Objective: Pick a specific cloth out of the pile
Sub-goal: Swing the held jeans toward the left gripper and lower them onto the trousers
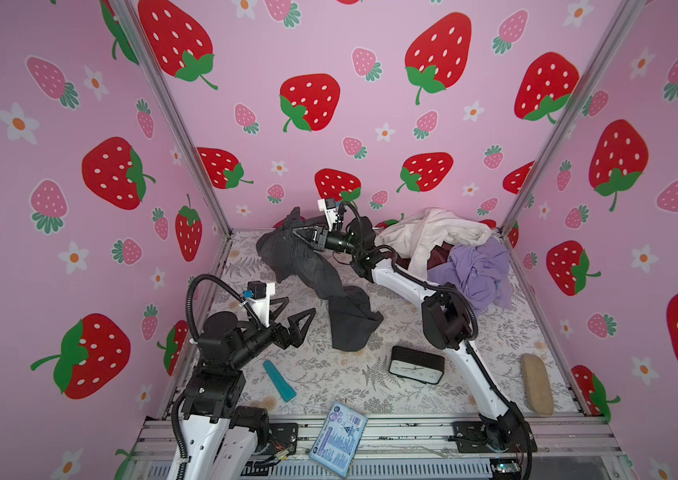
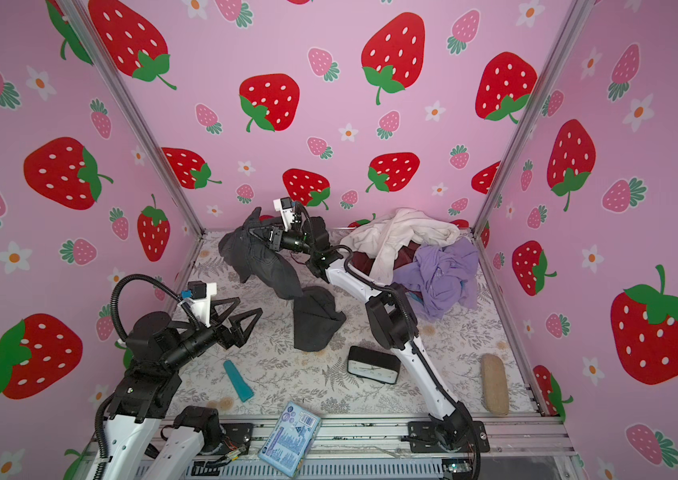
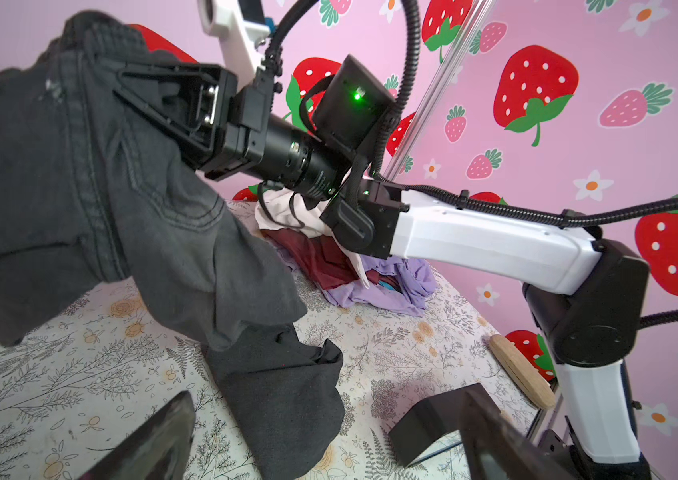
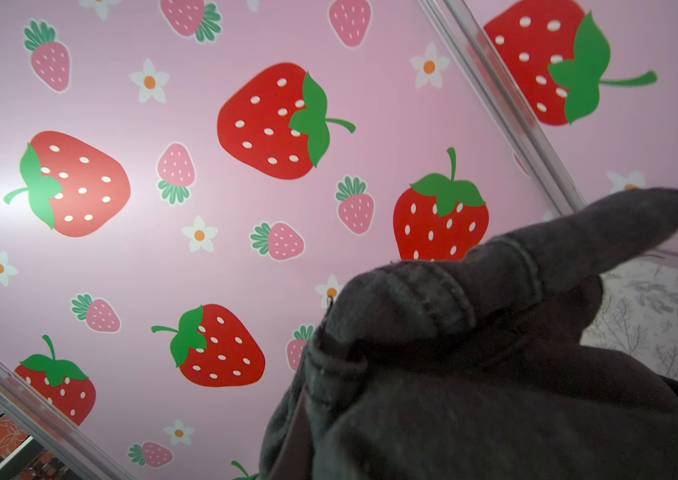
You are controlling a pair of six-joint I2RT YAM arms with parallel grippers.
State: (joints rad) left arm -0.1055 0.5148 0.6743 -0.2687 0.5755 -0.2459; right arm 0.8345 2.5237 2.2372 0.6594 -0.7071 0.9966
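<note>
A robot cell with strawberry-print walls and a floral table [image 1: 329,376]; a black clock [image 1: 416,365] lies on the table and every place below is given from it; the right gripper [image 1: 302,233] is up off the table, behind the clock and to its left, its jaws pinched tight on the upper end of the cloth [image 1: 312,270], a long charcoal-grey garment with stitched seams; in the left wrist view the black fingers sink into the bunched fabric, and in the right wrist view dark folds cover the fingers completely; from that grip the cloth hangs down and trails toward the clock, its lower end crumpled flat on the table just behind the clock and slightly left of it, not touching it; the pile [image 1: 466,257], a heap with a white shirt on top, a maroon piece under it and a lavender garment in front, sits behind the clock to its right, in the back corner, with the right arm running between it and the cloth; the left gripper [image 1: 302,304] hovers left of the clock, its jaws spread wide with nothing between them, pointing toward the cloth's lower end; a teal bar [image 1: 279,380] lies left of the clock, a blue packet [image 1: 338,440] in front of it on the metal rail, and a tan oblong pad [image 1: 536,384] to its right.
</note>
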